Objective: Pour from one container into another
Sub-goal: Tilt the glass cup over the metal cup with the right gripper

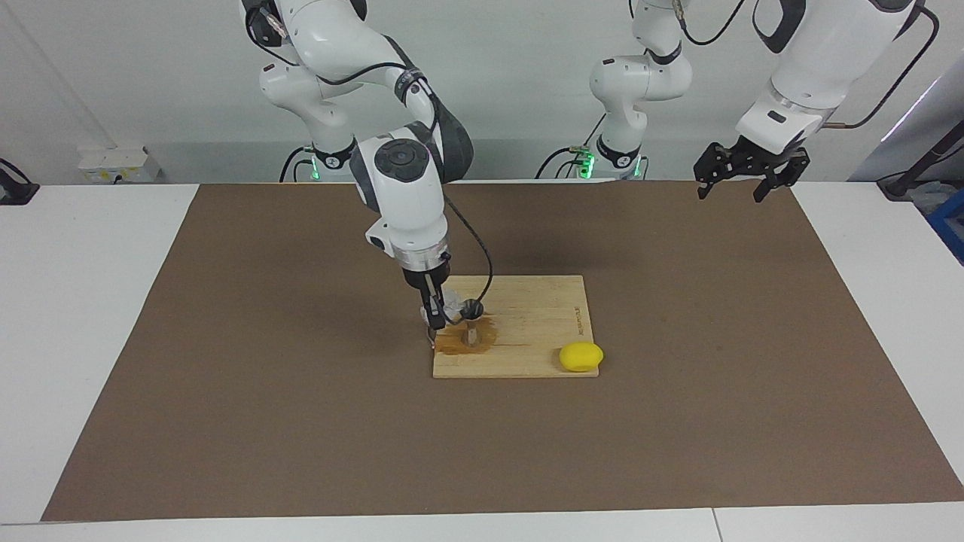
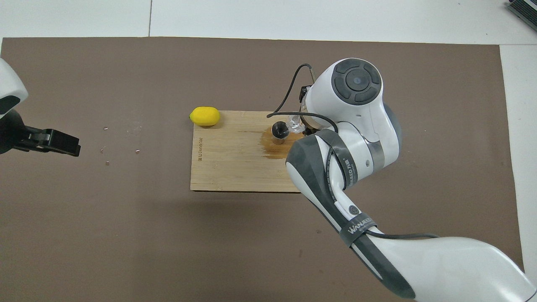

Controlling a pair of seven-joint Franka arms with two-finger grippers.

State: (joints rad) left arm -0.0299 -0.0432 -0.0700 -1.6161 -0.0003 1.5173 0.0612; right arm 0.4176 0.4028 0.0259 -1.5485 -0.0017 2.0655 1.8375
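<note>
Brown matting covers the table (image 1: 226, 376). Facing view: the right claw (image 1: 435, 316) grips the tilted glass (image 1: 452, 305) over the jigger (image 1: 472, 320) on the wet board (image 1: 527, 316); the left claw (image 1: 742, 177) waits, spread wide. Overhead view: the right arm hides that grip; a lemon (image 2: 204, 116) touches the board's corner.

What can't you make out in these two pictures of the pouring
- Glass tumbler: overhead view, mostly covered by the right arm's wrist.
- Right gripper: overhead view, hidden under that wrist.
- Jigger: either view, too small to show its fill.
- Left arm: overhead view, cut off by the edge.
</note>
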